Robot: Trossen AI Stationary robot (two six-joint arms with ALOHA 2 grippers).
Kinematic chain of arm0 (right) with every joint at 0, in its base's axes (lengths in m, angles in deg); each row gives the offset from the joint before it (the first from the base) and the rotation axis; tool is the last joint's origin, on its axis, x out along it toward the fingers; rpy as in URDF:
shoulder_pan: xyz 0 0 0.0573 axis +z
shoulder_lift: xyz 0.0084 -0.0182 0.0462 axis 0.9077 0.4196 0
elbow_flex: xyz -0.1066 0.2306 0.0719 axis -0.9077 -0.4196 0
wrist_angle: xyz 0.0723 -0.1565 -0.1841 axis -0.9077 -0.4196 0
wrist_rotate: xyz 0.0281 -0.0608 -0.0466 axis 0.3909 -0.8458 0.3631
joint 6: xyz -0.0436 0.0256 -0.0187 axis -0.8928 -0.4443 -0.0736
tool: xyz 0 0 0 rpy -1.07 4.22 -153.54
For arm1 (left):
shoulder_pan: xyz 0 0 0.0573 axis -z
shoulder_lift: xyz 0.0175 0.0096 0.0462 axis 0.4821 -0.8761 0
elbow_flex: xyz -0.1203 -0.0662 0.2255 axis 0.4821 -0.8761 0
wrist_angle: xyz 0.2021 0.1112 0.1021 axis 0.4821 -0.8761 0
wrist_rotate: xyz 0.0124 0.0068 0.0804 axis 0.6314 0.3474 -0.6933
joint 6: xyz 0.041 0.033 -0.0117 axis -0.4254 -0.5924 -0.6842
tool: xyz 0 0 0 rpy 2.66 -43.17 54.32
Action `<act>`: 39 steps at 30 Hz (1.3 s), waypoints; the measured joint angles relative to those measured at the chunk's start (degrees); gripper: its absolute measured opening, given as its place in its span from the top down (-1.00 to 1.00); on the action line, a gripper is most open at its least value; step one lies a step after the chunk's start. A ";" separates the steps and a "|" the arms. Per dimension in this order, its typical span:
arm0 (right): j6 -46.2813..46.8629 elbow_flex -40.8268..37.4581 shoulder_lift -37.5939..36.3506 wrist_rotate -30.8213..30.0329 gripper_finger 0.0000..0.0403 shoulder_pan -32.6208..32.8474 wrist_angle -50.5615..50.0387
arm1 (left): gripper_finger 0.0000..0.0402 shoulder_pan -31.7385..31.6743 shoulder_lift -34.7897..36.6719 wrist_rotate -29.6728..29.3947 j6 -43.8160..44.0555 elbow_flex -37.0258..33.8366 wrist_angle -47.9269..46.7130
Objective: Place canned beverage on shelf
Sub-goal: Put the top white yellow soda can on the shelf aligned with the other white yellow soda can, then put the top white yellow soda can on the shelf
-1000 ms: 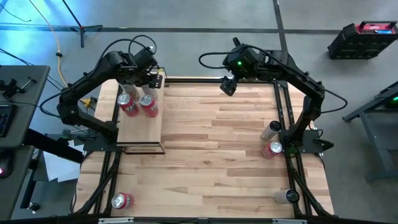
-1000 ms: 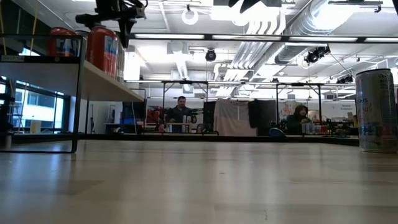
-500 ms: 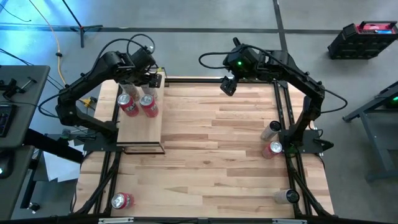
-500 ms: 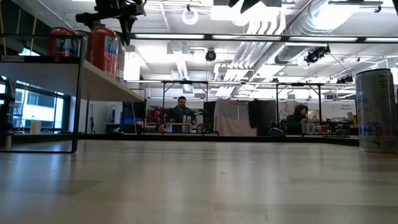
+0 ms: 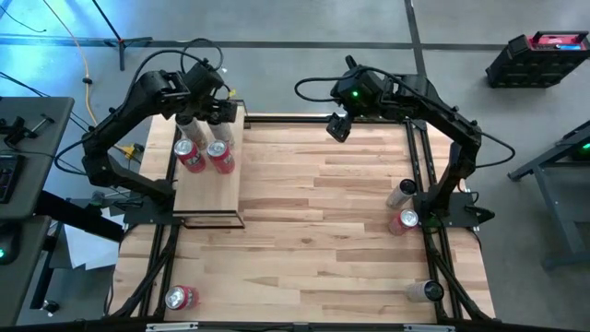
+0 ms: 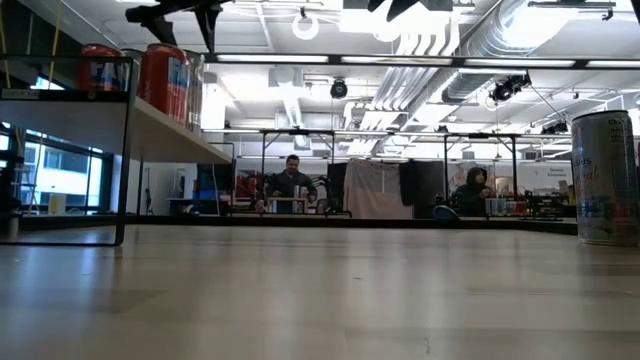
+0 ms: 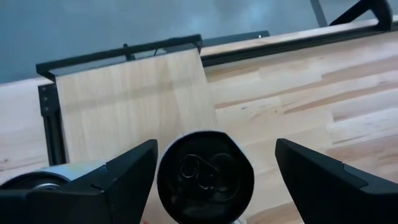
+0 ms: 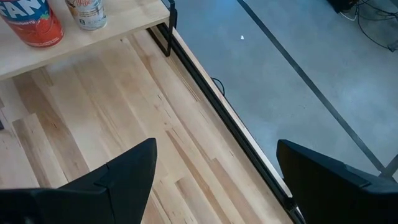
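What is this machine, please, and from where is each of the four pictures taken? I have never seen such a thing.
It is a robot with two dark arms at a wooden table. One picture looks straight down, one looks level across the tabletop, and two come from cameras on the wrists. A small shelf on the left carries two red cans. The left gripper, open and holding nothing, hovers over a can on the shelf. The right gripper, also open, waits at the far edge. Other cans stand on the table.

Red cans (image 5: pixel 193 157): four; pale cans (image 5: pixel 400 195): four; one shelf (image 5: pixel 207 189); two arms (image 5: pixel 120 138)
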 joint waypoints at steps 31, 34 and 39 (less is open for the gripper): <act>8.31 0.00 -0.15 0.96 -0.57 0.71 -9.09 | -0.58 4.44 0.02 2.69 -22.81 8.46 20.86; 9.69 0.00 -0.57 2.29 -0.57 2.06 -9.19 | -0.58 5.55 0.02 6.61 -28.17 8.46 26.70; 11.90 0.00 -0.50 2.40 -0.57 4.88 -9.19 | -0.58 7.26 -0.09 7.60 -34.74 8.47 32.54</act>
